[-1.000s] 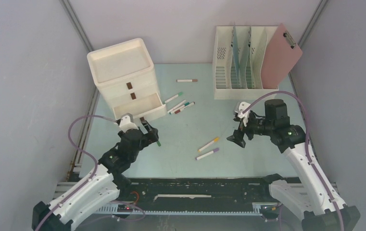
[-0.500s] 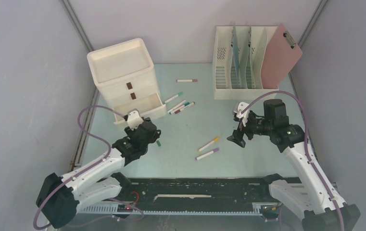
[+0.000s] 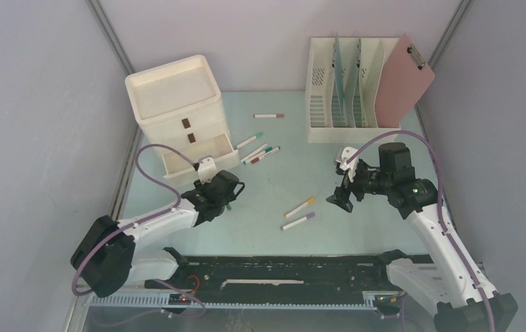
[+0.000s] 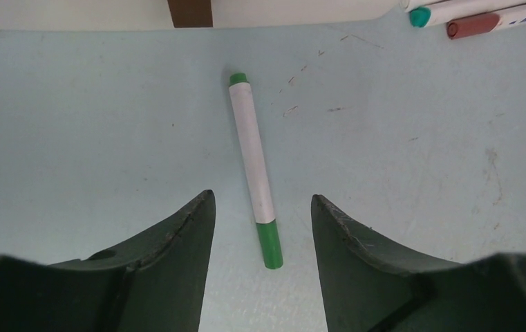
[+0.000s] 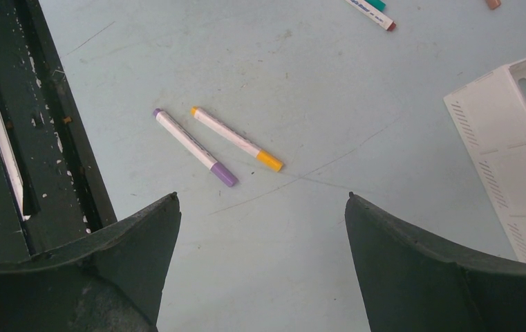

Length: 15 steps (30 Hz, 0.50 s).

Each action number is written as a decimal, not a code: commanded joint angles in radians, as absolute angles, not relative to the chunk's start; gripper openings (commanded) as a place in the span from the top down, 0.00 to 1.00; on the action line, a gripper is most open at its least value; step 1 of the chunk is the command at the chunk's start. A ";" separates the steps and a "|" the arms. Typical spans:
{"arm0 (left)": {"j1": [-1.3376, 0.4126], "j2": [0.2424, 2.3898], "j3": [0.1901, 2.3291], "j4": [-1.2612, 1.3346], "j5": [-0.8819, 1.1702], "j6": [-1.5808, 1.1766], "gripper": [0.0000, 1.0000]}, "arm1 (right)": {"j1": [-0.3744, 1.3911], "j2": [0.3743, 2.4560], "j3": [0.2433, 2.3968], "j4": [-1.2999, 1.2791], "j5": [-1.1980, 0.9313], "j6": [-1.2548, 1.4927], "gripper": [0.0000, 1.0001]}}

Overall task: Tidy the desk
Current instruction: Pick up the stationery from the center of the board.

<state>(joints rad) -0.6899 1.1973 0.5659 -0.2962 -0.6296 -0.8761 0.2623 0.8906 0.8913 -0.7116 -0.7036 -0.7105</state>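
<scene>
You get bright, soft, even light from above in all three views. Light on desk (image 3: 260, 228) uniform, surface matte. Shadow along green marker (image 4: 251, 159) thin, faint. Left wrist view sharp: fine scratches resolve. Left gripper (image 4: 260, 207) fingers (image 4: 177, 242) dark, low in detail.

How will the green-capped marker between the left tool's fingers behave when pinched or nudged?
The green-capped white cylindrical marker looks rigid and light, so it should lift easily. Round and smooth, lying flat on the mint-green desk, it may roll if nudged.
</scene>
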 commanded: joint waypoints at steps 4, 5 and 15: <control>-0.698 1.329 0.622 -0.241 -0.628 -0.889 0.45 | 0.261 0.887 0.929 -0.711 -0.713 -0.724 0.04; -0.699 1.346 0.627 -0.240 -0.626 -0.886 0.46 | 0.262 0.888 0.930 -0.711 -0.712 -0.724 0.04; -0.698 1.450 0.629 -0.202 -0.634 -0.873 0.53 | 0.266 0.889 0.929 -0.711 -0.710 -0.724 0.04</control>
